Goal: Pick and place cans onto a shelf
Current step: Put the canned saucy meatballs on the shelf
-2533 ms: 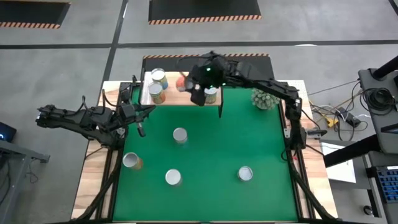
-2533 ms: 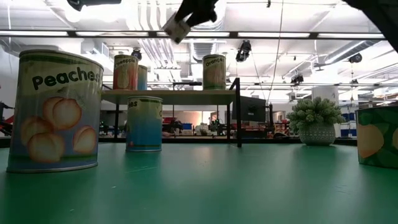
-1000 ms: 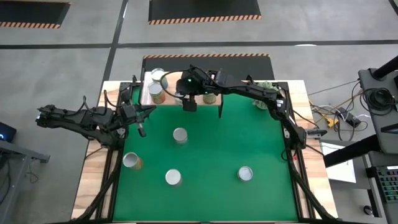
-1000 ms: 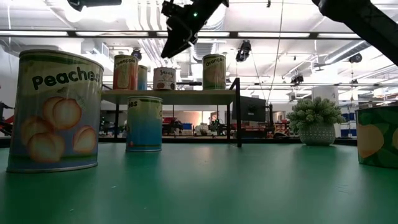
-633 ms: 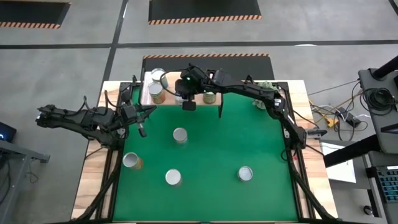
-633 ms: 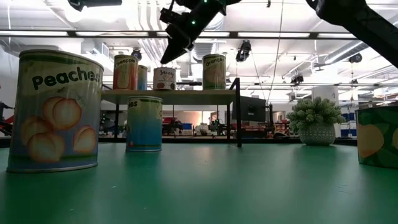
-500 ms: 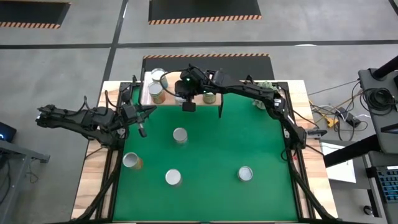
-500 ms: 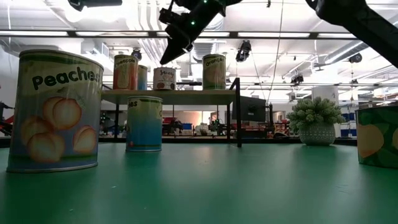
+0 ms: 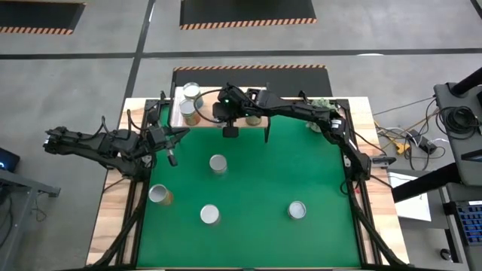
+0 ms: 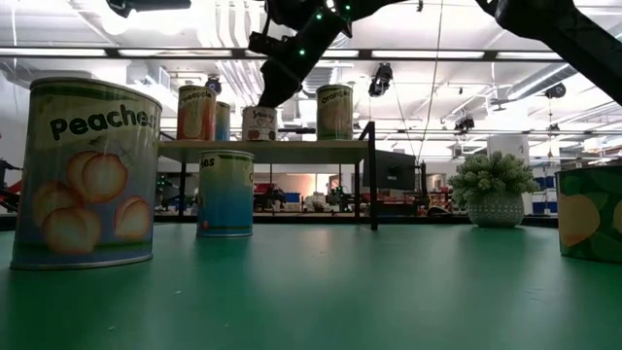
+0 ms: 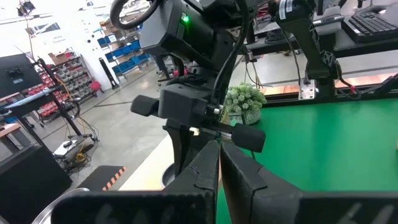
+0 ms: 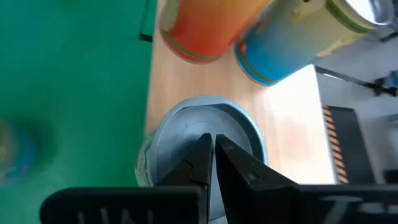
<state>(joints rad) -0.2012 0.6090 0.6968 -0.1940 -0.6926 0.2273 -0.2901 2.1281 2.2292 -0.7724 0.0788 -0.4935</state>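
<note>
Over the shelf [image 9: 179,118] at the back of the green mat [image 9: 256,181], the right gripper [image 9: 228,128] hangs just above a silver-topped can [image 12: 202,146] standing on the board, fingers pressed together and not holding it. Three more cans [image 12: 261,37] sit right beside it up there, and four others [image 9: 218,163] are spread out on the mat. Left gripper [image 9: 170,156] is parked by the mat's left edge, fingers together too.

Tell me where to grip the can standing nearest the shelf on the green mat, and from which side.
Grip the can across its round side wall, just under the silvery top, coming straight down from above. It stands upright, with bare mat all around it, so gripper fingers can drop on opposite sides.
</note>
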